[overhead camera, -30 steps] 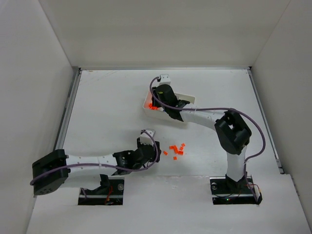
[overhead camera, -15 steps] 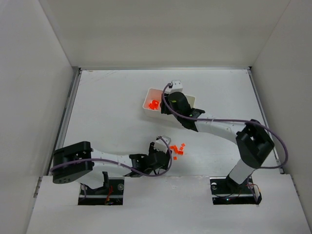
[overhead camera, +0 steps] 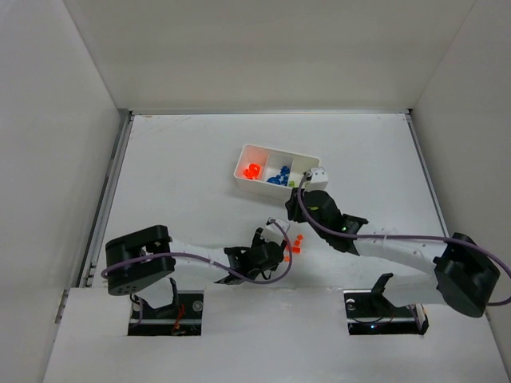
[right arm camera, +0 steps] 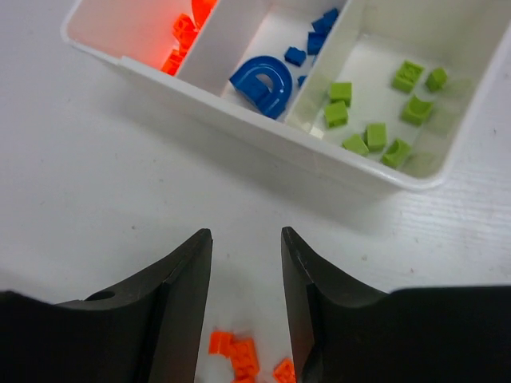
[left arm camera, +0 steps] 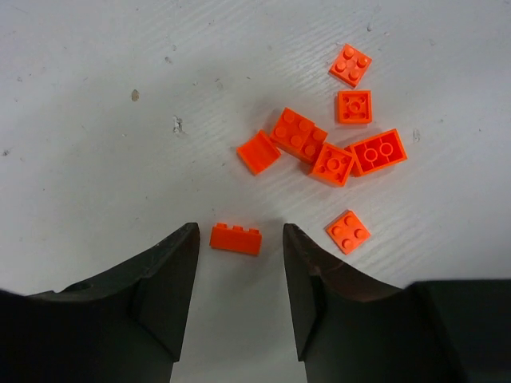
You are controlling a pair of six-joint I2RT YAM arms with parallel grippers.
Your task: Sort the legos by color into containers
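Observation:
Several loose orange-red legos (left arm camera: 335, 152) lie on the white table, seen from above as a small cluster (overhead camera: 295, 242). My left gripper (left arm camera: 239, 229) hangs low over them, open. One orange brick (left arm camera: 235, 238) lies between its fingertips with a gap on each side. The white tray (right arm camera: 239, 120) holds orange-red pieces (right arm camera: 180, 36) in its left container, blue pieces (right arm camera: 263, 76) in the middle one and green pieces (right arm camera: 375, 132) in the right one. My right gripper (right arm camera: 246, 232) is open and empty, just in front of the tray (overhead camera: 279, 152), above more orange legos (right arm camera: 239, 355).
White walls enclose the table on three sides. A metal rail (overhead camera: 108, 191) runs along the left edge. Both arms reach toward the middle, their grippers close together near the orange cluster.
My right gripper has pulled back from over the tray toward the near side, uncovering its compartments. The left arm has swung right to the orange legos and its jaws have narrowed a little.

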